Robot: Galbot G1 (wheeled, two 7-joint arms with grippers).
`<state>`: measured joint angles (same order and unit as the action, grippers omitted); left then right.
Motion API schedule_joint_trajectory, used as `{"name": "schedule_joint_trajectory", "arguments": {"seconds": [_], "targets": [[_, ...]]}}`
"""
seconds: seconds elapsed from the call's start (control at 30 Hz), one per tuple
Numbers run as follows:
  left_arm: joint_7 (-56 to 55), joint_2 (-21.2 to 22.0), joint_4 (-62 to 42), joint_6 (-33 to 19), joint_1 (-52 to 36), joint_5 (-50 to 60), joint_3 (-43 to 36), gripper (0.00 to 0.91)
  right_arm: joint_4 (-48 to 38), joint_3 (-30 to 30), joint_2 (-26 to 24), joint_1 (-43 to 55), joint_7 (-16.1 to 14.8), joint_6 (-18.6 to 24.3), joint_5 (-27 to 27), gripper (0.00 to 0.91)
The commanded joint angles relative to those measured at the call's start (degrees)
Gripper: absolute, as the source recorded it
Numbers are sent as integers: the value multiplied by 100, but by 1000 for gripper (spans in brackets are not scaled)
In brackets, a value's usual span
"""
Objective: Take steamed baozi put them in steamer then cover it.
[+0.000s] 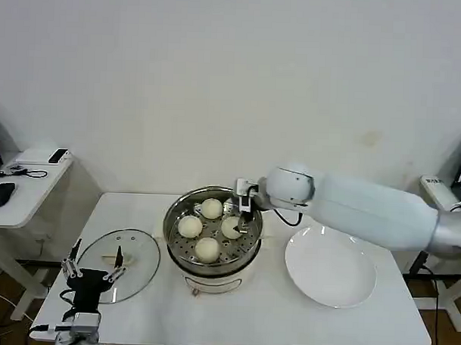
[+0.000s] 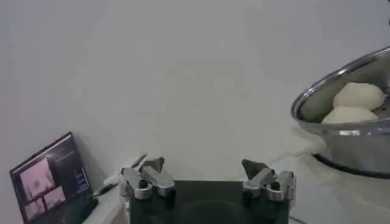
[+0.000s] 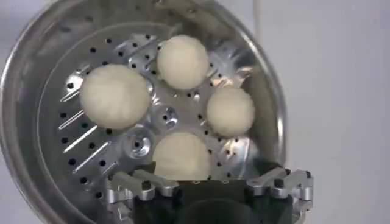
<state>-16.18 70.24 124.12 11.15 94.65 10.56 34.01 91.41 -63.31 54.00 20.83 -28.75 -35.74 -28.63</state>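
The steamer (image 1: 173,217) stands at the table's middle, its steel rim (image 3: 24,73) bare and several off-white baozi (image 1: 206,249) resting on the perforated tray. My right gripper (image 1: 244,208) hovers open over the steamer's right side; its fingers (image 3: 143,185) spread wide, with one baozi (image 3: 181,155) just beyond them and nothing held. The glass cover (image 1: 140,269) lies flat on the table to the steamer's left. At the cover's near edge my left gripper (image 1: 94,269) stands open and empty, as its wrist view confirms (image 2: 207,173), with the steamer (image 2: 353,146) off to the side.
A flat white plate (image 1: 329,268) sits right of the steamer, under my right arm. A side desk (image 1: 21,199) with a mouse and cables stands at the left. A small screen (image 2: 49,176) shows beyond the left gripper.
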Motion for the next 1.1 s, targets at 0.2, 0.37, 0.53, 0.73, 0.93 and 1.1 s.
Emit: {"name": "schedule_joint_trajectory", "arguments": {"seconds": [0.2,0.37,0.53,0.73,0.93,1.1], "targets": [[-71,84,-77,-118,-38,-6,-3,907,1487,4059,-1885,-3843,2181,1783,705,907],[-168,32,-420,-465,-43,-13,71,907,1882,6911,-1522,-6308,2495,2344,1044,907],[-63,54,-565,-568,-69,99,100,907,1937,9232,-224,-8334,2250,3227,2111,907],[103,-65,-720,-693,-123,894,208,907,1995,10723,1510,-9783,1869,4065,2554,907],[207,-614,-1297,-1310,40,2622,356,907,2342,11230,2306,-10550,1923,4108,2719,907],[-9,-913,-1997,-1544,104,3980,545,907,2615,11486,2635,-10807,2012,4025,3106,907]]}}
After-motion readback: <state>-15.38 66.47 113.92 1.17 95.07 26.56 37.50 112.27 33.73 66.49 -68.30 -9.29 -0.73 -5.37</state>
